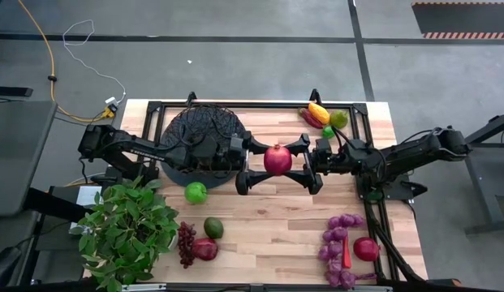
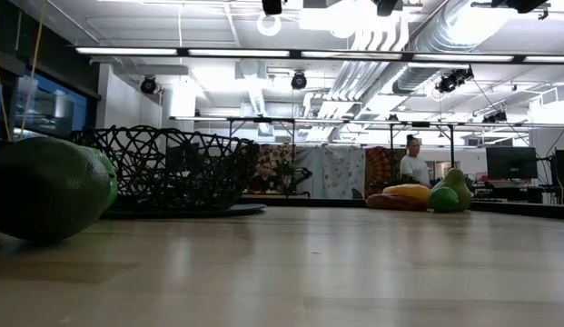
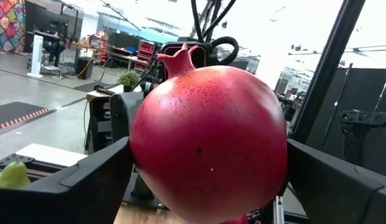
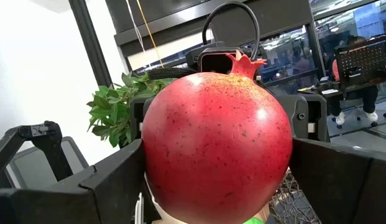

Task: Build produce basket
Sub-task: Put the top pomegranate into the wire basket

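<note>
Held item: a round red pomegranate with a small crown (image 1: 277,159) sits above the light wooden slatted table (image 1: 268,227), near mid-table, between the 2 grippers.
Left gripper: the left gripper (image 1: 250,166) reaches in from 9 o'clock; its 2 dark fingers (image 3: 74,186) stand on either side of the fruit and are still closing, so I judge it not yet clamped on the pomegranate.
Right gripper: the right gripper (image 1: 304,166) comes in from 3 o'clock, nose to nose with the left; its 2 fingers (image 4: 342,174) likewise flank the fruit and appear to touch it, so it seems clamped on it.
Key relation: the large round black wire-mesh basket (image 1: 201,134) lies at about 10 o'clock from the pomegranate, just beside the left gripper's wrist and under the left arm.
Nearer arm: the left arm, by a wide margin; the right arm would have to reach across the fruit.
Judgement: this looks like a hand-over; the drop turns on the right gripper letting go and the left one swinging back toward 10 o'clock.
Axis: the pomegranate's crown points away from each wrist camera's lower edge; the fruit is near-round, so grip direction matters little.
Other produce: a green apple (image 1: 196,192) at 8 o'clock from the fruit, purple grape bunches (image 1: 339,235) at 5 o'clock.
</note>
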You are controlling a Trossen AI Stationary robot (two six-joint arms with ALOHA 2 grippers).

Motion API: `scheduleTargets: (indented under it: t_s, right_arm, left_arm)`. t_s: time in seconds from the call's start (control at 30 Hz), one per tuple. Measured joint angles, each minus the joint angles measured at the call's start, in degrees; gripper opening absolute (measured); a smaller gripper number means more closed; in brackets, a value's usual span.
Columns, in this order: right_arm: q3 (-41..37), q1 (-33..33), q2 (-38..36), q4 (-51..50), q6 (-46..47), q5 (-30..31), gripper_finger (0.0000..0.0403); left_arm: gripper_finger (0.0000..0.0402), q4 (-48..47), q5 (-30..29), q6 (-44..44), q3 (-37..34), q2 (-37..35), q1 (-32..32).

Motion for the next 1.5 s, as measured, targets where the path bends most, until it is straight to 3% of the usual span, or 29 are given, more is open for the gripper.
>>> scheduleTargets:
  t_s: [0.2, 0.97, 1.2, 1.5]
  right_arm:
    - [0.02, -0.04, 0.0, -0.22, 1.56, 0.09, 0.0337]
    - [0.0, -0.13, -0.05, -0.24, 1.81, -0.53, 0.034]
    - [0.02, -0.13, 0.0, -0.62, 2.5, 0.05, 0.0391]
    - [0.0, -0.14, -2.21, -2.56, -1.38, 0.61, 0.0394]
  left_arm:
    - [0.0351, -0.17, 0.22, -0.4, 0.0, 0.0, 0.0]
    - [0.0347, -0.17, 0.42, -0.21, 0.0, 0.04, -0.02]
    - [0.0347, -0.22, 0.47, 0.01, 0.0, 0.15, -0.02]
    - [0.0347, -0.39, 0.17, 0.58, 0.0, 0.1, 0.0]
